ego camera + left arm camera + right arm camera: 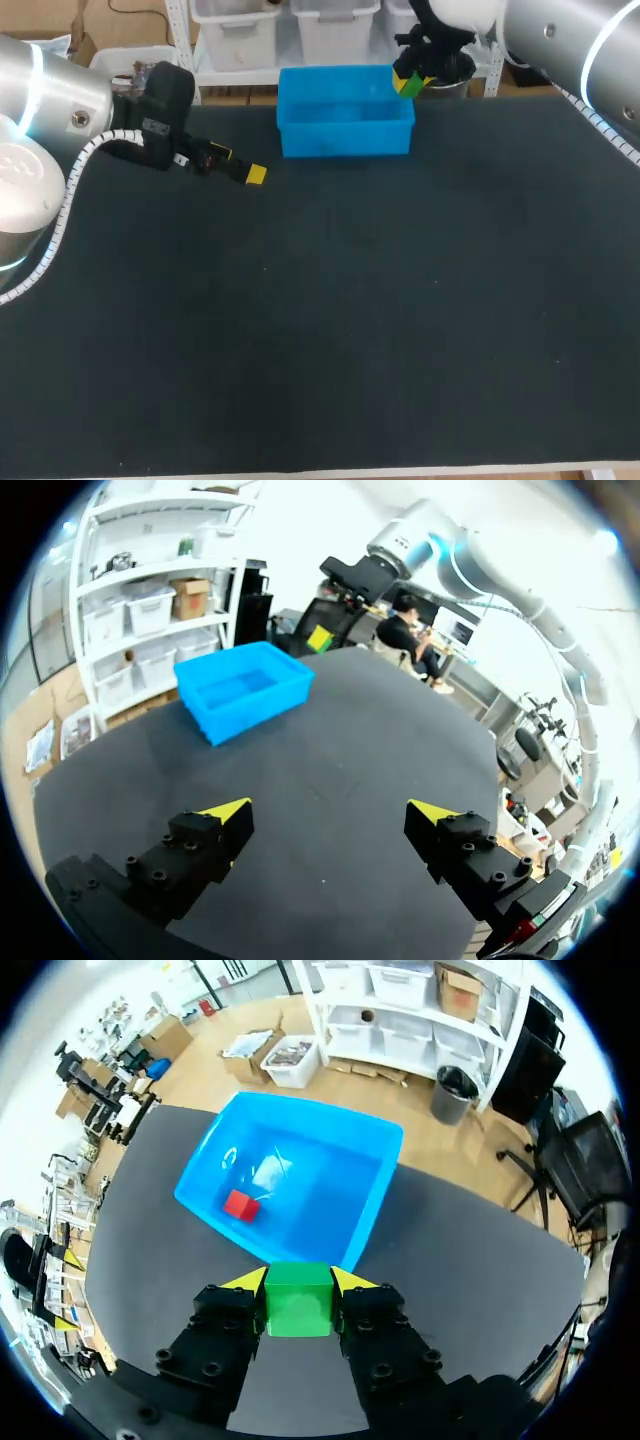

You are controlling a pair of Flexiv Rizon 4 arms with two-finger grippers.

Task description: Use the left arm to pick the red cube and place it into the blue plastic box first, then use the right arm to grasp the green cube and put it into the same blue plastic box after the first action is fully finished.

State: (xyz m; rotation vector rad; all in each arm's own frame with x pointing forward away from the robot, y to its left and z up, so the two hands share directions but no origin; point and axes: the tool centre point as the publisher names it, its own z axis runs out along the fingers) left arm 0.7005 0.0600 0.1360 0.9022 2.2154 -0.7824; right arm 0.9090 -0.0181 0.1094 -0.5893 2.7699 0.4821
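Counting one blue plastic box (345,140), sitting in the upper middle of the head view. Counting two cubes: one red cube (241,1205), one green cube (298,1305). Counting also two grippers: one left gripper (330,815), one right gripper (298,1280). Counting one dark table (320,330), filling the lower frame.

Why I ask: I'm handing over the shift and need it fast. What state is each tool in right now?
Left tool: open, holding nothing.
Right tool: closed on the green cube.
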